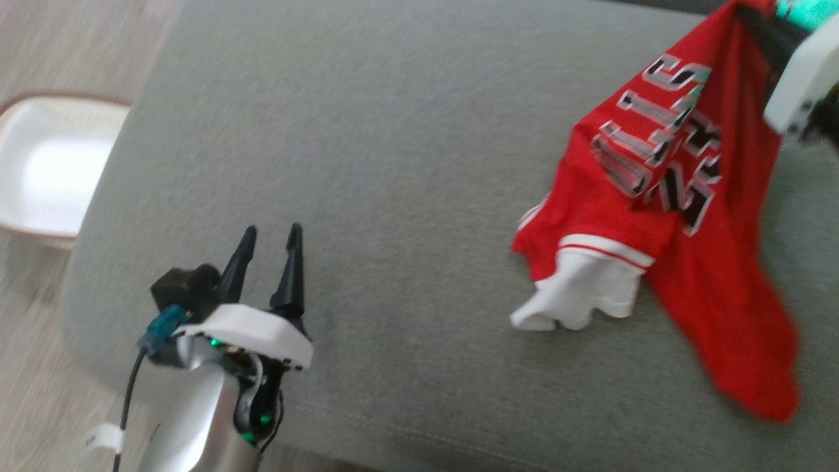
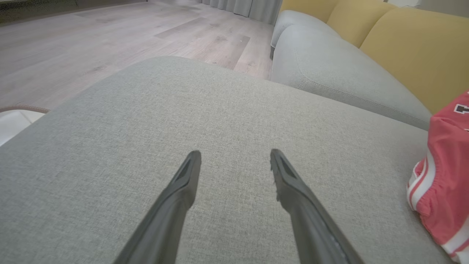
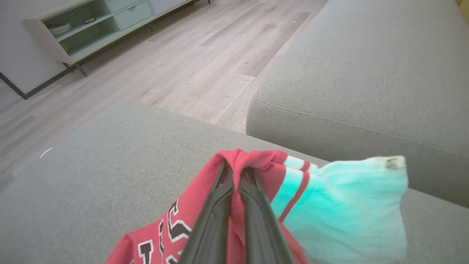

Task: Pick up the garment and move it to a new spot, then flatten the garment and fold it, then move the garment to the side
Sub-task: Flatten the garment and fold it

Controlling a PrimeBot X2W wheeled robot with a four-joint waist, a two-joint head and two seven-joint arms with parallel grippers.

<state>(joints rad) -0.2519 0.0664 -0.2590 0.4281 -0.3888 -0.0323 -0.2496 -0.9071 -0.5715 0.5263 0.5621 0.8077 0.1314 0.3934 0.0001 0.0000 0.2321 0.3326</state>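
Grey ottoman point(image 1: 419, 131): right pincer point(image 3: 236, 171) raised, clenched on red garment point(image 1: 688, 196); left pincer point(image 1: 272, 231) released, pointing forward.

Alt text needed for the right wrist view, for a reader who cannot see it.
The right tool is shut on a bunched fold of the red garment, whose pale sleeve sticks out at the view's right. Beneath lies a grey cushion, with wood floor and a pale cabinet beyond.
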